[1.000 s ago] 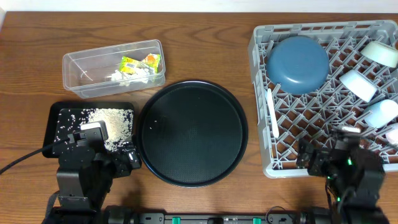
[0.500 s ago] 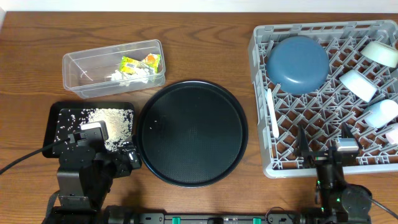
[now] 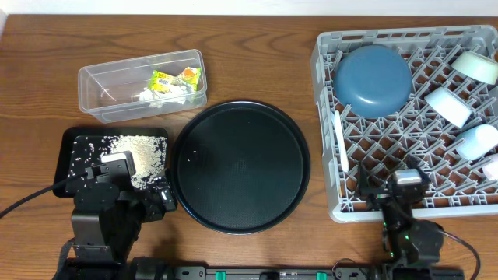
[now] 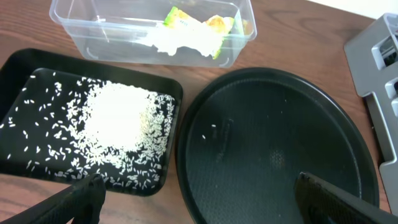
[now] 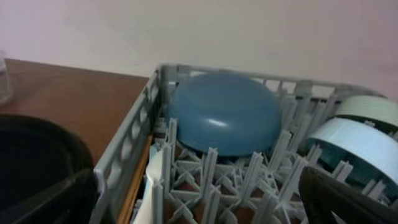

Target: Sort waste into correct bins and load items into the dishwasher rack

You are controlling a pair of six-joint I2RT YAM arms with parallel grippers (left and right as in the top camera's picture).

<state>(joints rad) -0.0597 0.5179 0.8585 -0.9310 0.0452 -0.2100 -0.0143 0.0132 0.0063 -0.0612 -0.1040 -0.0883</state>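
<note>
The grey dishwasher rack [image 3: 327,117] holds an upturned dark-blue bowl [image 3: 372,79], pale teal and white cups [image 3: 450,106] and a white spoon [image 3: 340,144]. A thin wooden stick [image 5: 134,186] lies along its left wall. The clear tub [image 3: 142,85] holds yellow-green wrappers [image 3: 175,78] and white tissue [image 3: 167,95]. The shallow black tray [image 3: 74,140] holds rice [image 3: 144,152]. My left gripper [image 4: 199,205] is open and empty over the black tray's front edge, beside the round tray. My right gripper [image 5: 199,205] is open and empty at the rack's front edge.
A large round black tray [image 3: 241,165] lies between the bins and the rack, with a few rice grains [image 4: 213,130] on it. The bowl [image 5: 224,115] and a teal cup [image 5: 357,143] face my right wrist camera. The rack fills the table's right side.
My right arm has moved left along the rack's front edge and swung its gripper toward the rack. The left arm and all objects have not moved.
</note>
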